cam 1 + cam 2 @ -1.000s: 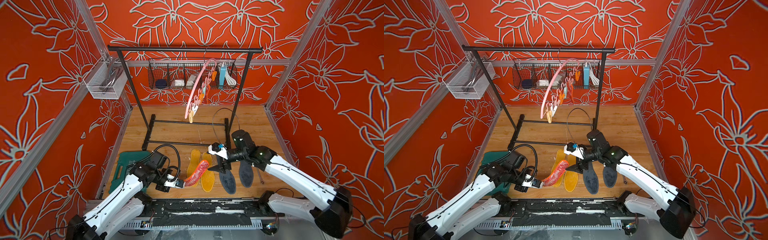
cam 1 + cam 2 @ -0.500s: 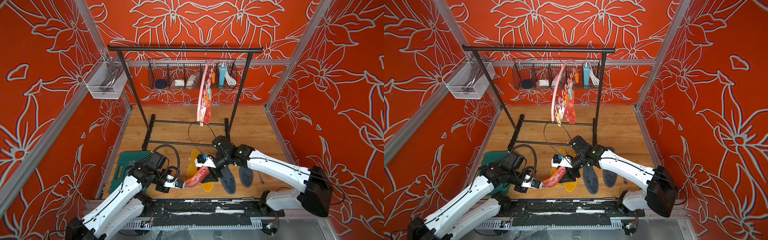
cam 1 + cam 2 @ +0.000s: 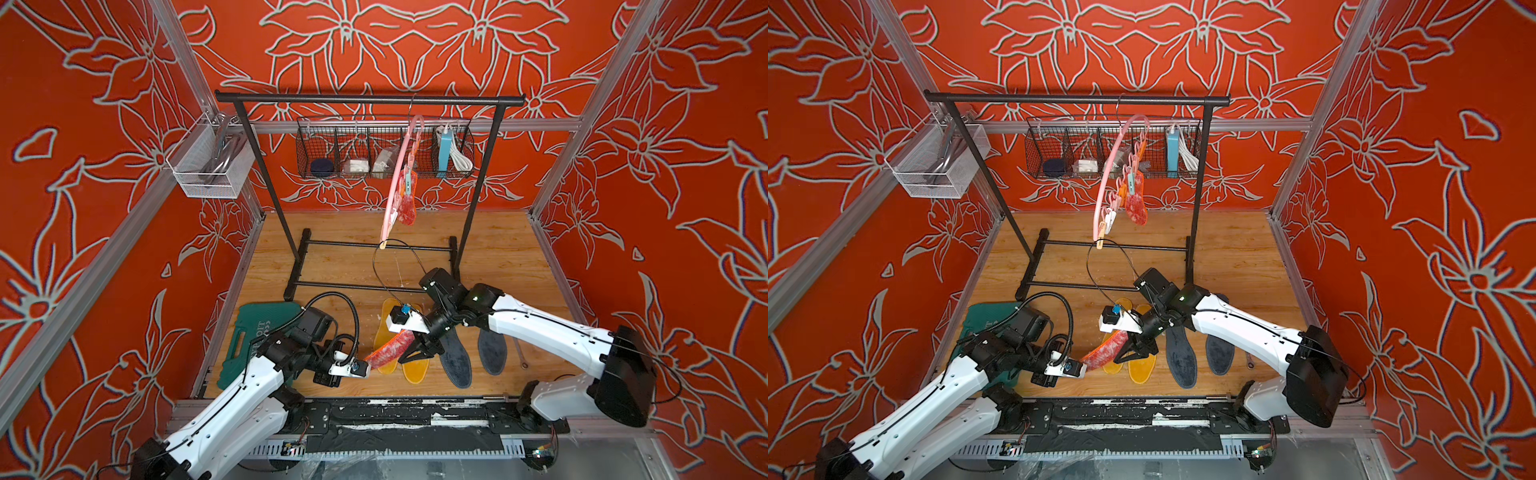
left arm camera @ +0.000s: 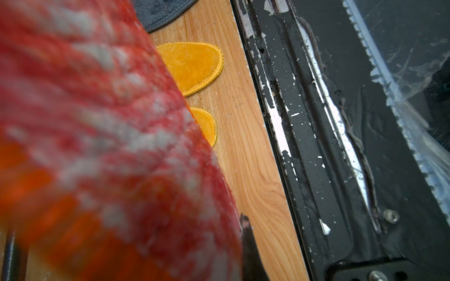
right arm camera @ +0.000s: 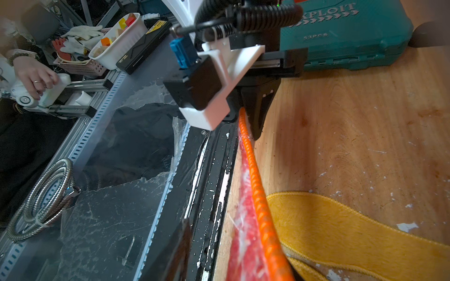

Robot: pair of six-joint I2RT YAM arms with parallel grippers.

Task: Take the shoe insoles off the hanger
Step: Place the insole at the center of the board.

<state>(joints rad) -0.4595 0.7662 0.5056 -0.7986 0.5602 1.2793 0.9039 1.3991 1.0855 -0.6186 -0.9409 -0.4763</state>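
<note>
Left gripper (image 3: 367, 366) clenched on one end of a red-pink insole (image 3: 392, 347), held above the table (image 3: 503, 249) near its front edge. Right gripper (image 3: 417, 353) straddles the other end, jaws part-way apart; grasp cannot be confirmed. Second red-pink insole (image 3: 1136, 208) hangs clipped to the hanger (image 3: 1100, 187).
</note>
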